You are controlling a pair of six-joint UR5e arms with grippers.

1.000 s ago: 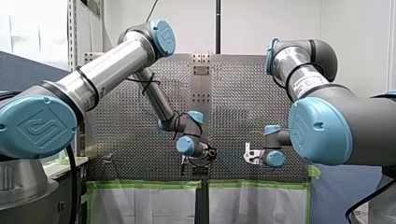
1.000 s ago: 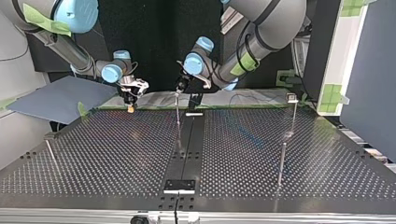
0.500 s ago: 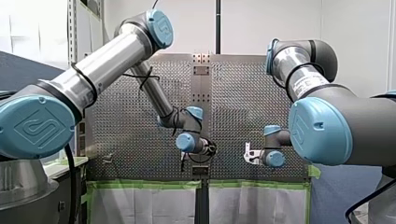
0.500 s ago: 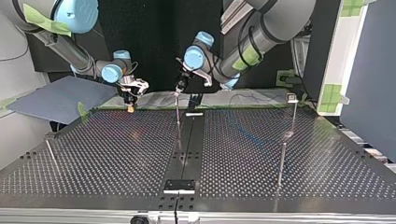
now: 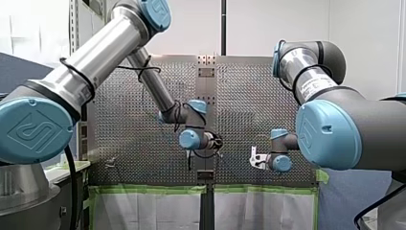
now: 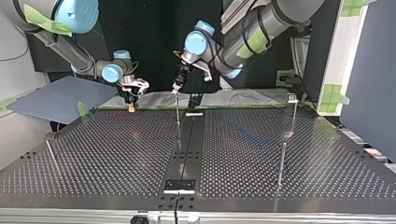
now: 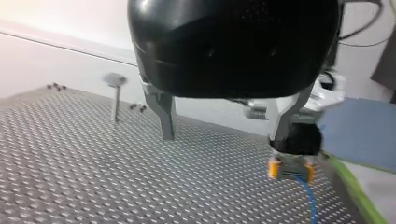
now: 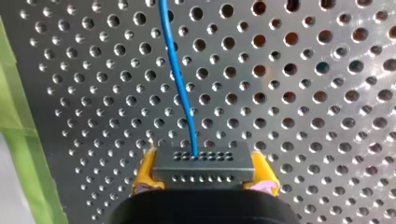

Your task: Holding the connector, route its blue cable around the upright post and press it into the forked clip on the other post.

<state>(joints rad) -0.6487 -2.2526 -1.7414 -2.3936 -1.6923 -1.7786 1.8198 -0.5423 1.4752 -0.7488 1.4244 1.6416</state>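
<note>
In the right wrist view my right gripper (image 8: pixel 203 164) is shut with its yellow pads (image 8: pixel 144 173) on a grey connector (image 8: pixel 203 163). The blue cable (image 8: pixel 179 79) runs from the connector away over the perforated table. In the top view my right gripper (image 6: pixel 131 101) hangs low over the table's far edge at the left. My left gripper (image 6: pixel 177 87) hovers just above a thin upright post (image 6: pixel 178 115) at the middle. In the left wrist view my left gripper (image 7: pixel 224 137) is open with nothing between its metal fingers (image 7: pixel 166 116). My right gripper (image 7: pixel 290 169) with the cable (image 7: pixel 308 203) hangs beyond them.
Two more posts stand at the top view's right, a tall one (image 6: pixel 282 161) and a farther one with a small head (image 6: pixel 293 108). A short post (image 6: pixel 49 151) leans at the left. A dark centre strip (image 6: pixel 187 149) runs down the table. Green tape (image 5: pixel 153 189) lines its edge.
My left arm has lifted, and its gripper has risen a little off the top of the middle post. My right arm and the connector have stayed still.
</note>
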